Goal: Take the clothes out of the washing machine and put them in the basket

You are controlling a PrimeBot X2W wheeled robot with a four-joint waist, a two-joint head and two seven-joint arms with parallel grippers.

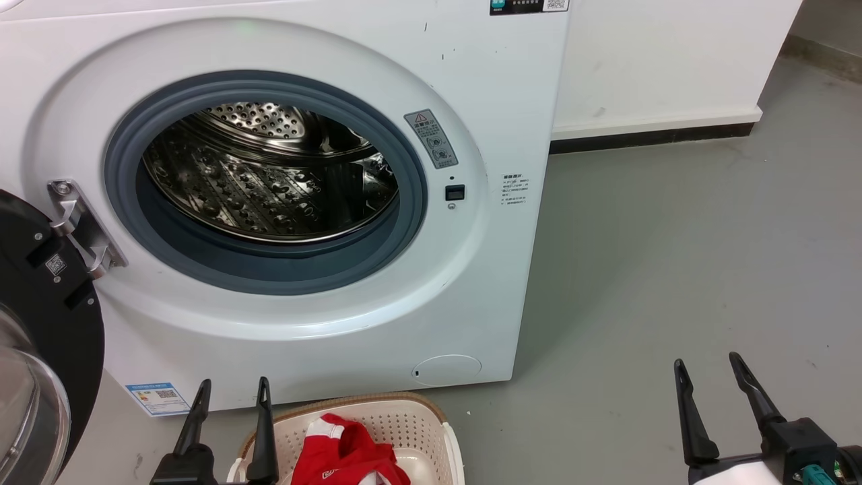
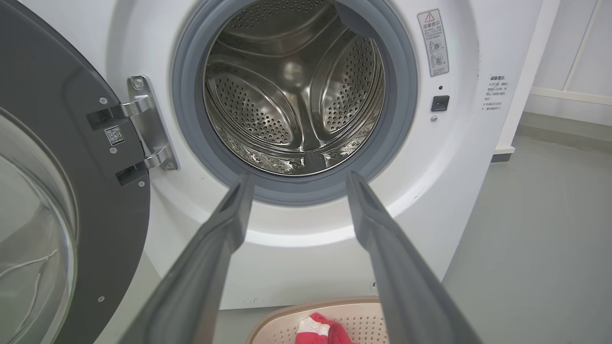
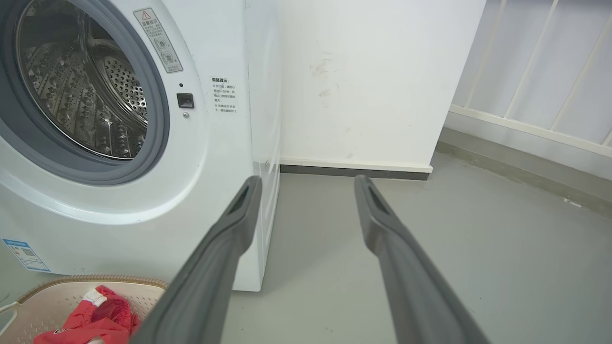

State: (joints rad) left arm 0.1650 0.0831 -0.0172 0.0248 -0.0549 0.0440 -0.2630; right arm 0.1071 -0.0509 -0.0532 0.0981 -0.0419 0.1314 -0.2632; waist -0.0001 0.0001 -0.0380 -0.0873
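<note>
Hanging open at the far left of the head view, the black-rimmed glass door (image 1: 40,316) is leaving the mouth of the white washing machine (image 1: 471,101) unobstructed. Just right of it, the left gripper (image 1: 234,387) is hovering low in front of the machine with its jaws spread apart and nothing between them. In its wrist view it is pointing straight at the perforated steel drum (image 2: 296,95), which is showing bare metal and no red cloth in the part that can be seen. The red clothes with white trim (image 1: 343,448) are lying crumpled in the cream basket (image 1: 411,414). The basket is sitting on the grey floor (image 1: 673,256) close in front of the machine's base, below the opening and immediately right of the left gripper. Well to the right, the right gripper (image 1: 707,367) is likewise hanging released and empty, aiming past the machine's corner toward the white wall (image 3: 373,71). By this layout the left arm is lying nearer to both drum and basket, and the unloading is looking finished, unless something is hiding low at the drum's unseen front.
</note>
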